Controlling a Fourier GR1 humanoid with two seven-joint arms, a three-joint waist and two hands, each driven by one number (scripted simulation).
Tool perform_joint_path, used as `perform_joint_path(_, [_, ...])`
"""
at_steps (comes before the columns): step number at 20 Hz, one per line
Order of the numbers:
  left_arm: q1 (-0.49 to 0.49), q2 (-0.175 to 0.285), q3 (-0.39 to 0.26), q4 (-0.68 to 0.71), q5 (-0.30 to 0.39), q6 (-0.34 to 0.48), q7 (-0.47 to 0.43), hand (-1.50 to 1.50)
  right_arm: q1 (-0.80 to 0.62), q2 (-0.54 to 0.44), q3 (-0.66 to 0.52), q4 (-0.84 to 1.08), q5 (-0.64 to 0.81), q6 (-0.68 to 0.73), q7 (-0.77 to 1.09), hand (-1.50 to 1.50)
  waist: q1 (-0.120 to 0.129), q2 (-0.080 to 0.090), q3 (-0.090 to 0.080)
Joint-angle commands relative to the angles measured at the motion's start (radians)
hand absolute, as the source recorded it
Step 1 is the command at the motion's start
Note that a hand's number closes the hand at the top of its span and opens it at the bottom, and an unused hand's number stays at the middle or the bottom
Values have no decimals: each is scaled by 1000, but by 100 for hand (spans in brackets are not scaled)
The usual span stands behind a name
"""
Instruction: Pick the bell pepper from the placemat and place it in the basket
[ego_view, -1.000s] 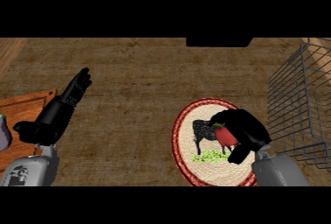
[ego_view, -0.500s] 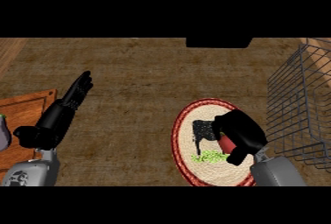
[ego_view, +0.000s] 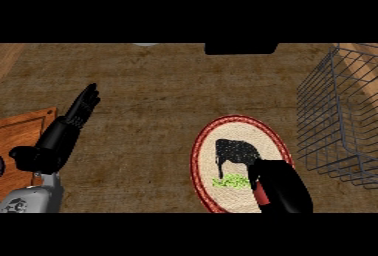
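One bell pepper (ego_view: 259, 193) under right hand (ego_view: 285, 186)

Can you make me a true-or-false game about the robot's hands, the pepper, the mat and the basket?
1. The basket stands to the right of the placemat. True.
2. The bell pepper is already inside the basket. False: a bit of its red shows under the right hand, over the placemat.
3. The left hand is holding a spoon. False: its fingers are straight and it holds nothing.
4. The placemat is round with a red rim. True.
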Motion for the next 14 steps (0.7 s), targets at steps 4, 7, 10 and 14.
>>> perform_joint_path(4, [8, 5, 17, 0, 11, -3, -1, 0, 322, 91, 165, -328, -146, 9, 144, 150, 2, 16, 18])
perform_joint_path(7, [-16, -18, -15, -2, -17, 17, 9, 0, 371, 92, 281, -484, -225, -44, 199, 150, 4, 15, 18])
perform_joint_path(10, [-28, 3, 9, -1, 2, 2, 12, 0, 394, 93, 340, -625, -286, -145, 197, 150, 5, 14, 19])
perform_joint_path(14, [-14, 17, 16, -4, 12, -17, 3, 0, 470, 93, 466, -862, -233, -144, 288, 150, 11, 14, 17])
